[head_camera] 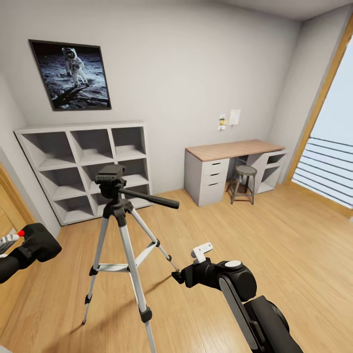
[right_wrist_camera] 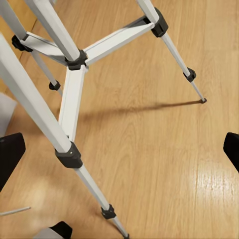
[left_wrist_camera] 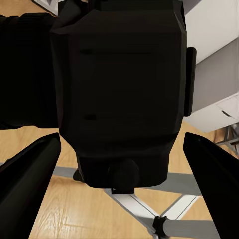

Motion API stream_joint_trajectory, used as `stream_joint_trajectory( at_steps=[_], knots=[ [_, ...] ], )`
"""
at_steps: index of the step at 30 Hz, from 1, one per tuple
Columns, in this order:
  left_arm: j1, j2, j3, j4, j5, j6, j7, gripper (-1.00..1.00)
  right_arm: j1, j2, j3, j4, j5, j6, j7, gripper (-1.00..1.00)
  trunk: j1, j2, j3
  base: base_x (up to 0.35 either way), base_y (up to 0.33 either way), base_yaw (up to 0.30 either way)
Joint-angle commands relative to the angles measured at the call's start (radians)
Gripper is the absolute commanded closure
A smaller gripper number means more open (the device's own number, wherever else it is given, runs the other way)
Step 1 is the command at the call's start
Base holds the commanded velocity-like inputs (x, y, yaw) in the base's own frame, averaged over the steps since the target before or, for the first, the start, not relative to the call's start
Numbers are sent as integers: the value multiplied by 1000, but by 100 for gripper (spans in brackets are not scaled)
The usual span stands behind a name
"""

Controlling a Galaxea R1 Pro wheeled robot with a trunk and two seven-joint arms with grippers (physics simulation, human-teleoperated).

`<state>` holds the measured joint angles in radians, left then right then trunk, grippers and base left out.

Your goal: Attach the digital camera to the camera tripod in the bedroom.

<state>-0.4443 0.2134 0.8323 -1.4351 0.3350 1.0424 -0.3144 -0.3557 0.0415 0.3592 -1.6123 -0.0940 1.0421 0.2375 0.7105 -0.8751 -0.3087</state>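
Left gripper (head_camera: 11,241) mostly cut by head-view edge — small black boxy digital camera (left_wrist_camera: 122,94) hides its grip; silver three-legged camera tripod (head_camera: 122,245) front leg cropped.

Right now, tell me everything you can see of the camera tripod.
The camera tripod stands upright on the wood plank floor, in front of the white cube shelf. Three silver, metal-looking legs with black joints and feet spread outward, braced by light cross struts meeting at a centre column. Its black head carries nothing yet; a long black handle points from it towards the desk side. Nothing but the floor touches it; the right gripper hangs open beside its legs.
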Motion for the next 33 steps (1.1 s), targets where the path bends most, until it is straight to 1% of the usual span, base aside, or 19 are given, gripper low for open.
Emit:
stream_joint_trajectory(
  at_steps=[1,5,9,15,33],
  knots=[
    [-1,0,2,-1,-6,5,-9,100,0,0,0,-1,-9,5,-6,-100,-4,6,2,0,0,0],
    [-1,0,-2,-2,-13,5,-3,100,2,0,0,-1,-10,5,-5,-100,-19,34,14,0,0,0],
    [-1,0,-3,-2,-7,5,23,100,4,-1,-1,-1,-10,5,-5,-100,-34,62,27,0,0,0],
    [0,0,-4,-2,-4,5,41,100,6,-1,2,-1,-10,5,-4,-100,-57,104,46,0,0,0],
    [4,-7,-4,-1,-11,5,48,100,7,-2,0,-1,-10,5,-4,-100,-126,230,102,0,0,0]
  ],
)
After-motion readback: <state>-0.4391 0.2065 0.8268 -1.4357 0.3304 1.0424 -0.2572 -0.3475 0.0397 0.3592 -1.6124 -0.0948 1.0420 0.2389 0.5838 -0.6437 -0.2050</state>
